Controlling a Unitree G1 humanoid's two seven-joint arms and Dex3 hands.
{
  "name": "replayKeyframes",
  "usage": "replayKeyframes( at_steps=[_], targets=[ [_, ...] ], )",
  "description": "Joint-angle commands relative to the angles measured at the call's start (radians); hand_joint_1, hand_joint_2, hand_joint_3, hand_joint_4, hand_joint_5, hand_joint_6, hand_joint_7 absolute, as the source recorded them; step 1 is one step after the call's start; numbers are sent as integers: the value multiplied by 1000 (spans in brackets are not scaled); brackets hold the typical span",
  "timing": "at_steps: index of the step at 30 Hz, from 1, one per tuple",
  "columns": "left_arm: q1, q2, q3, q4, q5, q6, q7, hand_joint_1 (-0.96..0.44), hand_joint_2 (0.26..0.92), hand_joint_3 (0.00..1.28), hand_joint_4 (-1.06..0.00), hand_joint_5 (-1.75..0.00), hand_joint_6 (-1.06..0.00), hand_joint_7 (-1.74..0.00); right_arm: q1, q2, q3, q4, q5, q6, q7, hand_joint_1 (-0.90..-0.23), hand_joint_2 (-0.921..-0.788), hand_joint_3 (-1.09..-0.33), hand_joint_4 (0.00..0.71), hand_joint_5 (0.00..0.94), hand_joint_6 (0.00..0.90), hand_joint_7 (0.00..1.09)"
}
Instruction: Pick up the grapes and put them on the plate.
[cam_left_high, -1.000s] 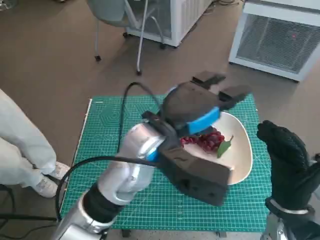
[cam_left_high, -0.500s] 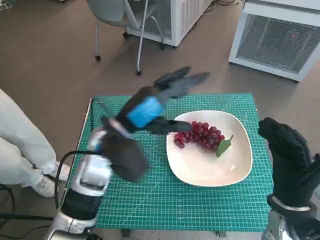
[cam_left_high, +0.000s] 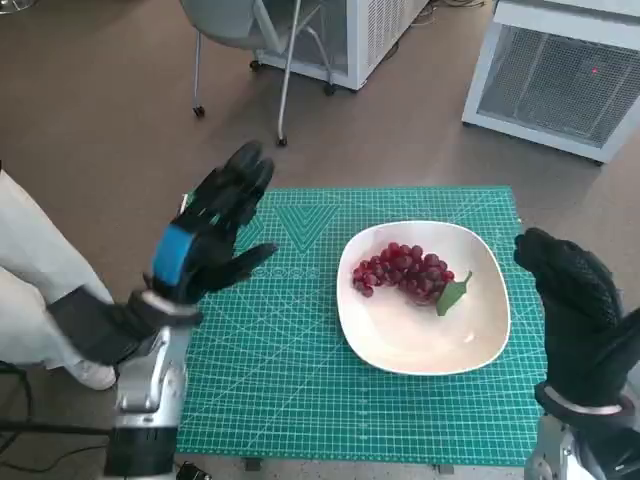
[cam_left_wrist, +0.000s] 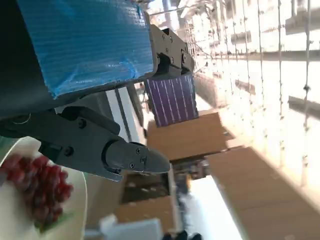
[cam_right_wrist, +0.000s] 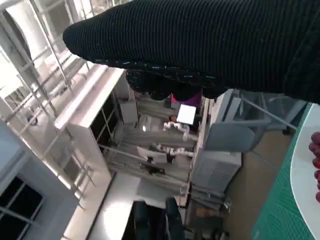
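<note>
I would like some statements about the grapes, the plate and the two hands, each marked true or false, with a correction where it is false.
1. The grapes lie on the plate. True.
2. The left hand holds the grapes. False: it holds nothing, its fingers are spread, and it is over the left part of the green mat, apart from the plate.
3. The plate is white. True.
4. The right hand rests on the grapes. False: it is at the right edge of the table, beside the plate, and does not touch the grapes.
5. A green leaf lies by the grapes on the plate. True.
</note>
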Motion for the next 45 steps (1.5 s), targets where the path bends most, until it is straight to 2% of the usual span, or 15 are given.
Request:
replayKeyframes(
  at_steps=[1,9,14,27,32,36,40,45],
  targets=[
    [38,-23,4,-39,-25,-17,-12,-505,921,244,-190,-12,-291,-8,2,-5,-2,15,11,19,13,-469,-921,-548,652,3,294,733],
    [89,-46,-4,-62,9,-59,7,-481,921,235,-246,-30,-309,-17,-11,-12,-4,28,13,26,26,-470,-921,-547,652,3,298,728],
    [107,-59,-24,-61,51,-112,20,-430,921,215,-243,-22,-313,-20,-18,-17,-4,29,11,32,31,-470,-921,-547,652,3,301,724],
    [114,-74,-45,-52,82,-155,34,-385,921,188,-242,-12,-327,-29,-34,-26,-6,46,14,32,48,-472,-921,-546,653,3,304,713],
    [109,-50,-59,9,164,-279,33,-114,913,136,-217,-5,-327,-29,-35,-26,-6,46,14,32,52,-472,-921,-546,651,2,307,710],
    [102,-37,-67,42,182,-315,23,36,919,127,-188,-1,-311,-20,-35,-24,-4,44,13,30,53,-471,-921,-546,649,1,308,707],
    [94,-34,-68,62,177,-329,18,77,921,122,-177,0,-303,-16,-36,-23,-3,46,14,29,56,-471,-921,-548,647,0,308,707],
    [86,-46,-64,72,150,-326,20,55,921,116,-173,0,-293,-10,-37,-24,-6,47,18,28,60,-471,-921,-548,646,0,308,706]
  ],
)
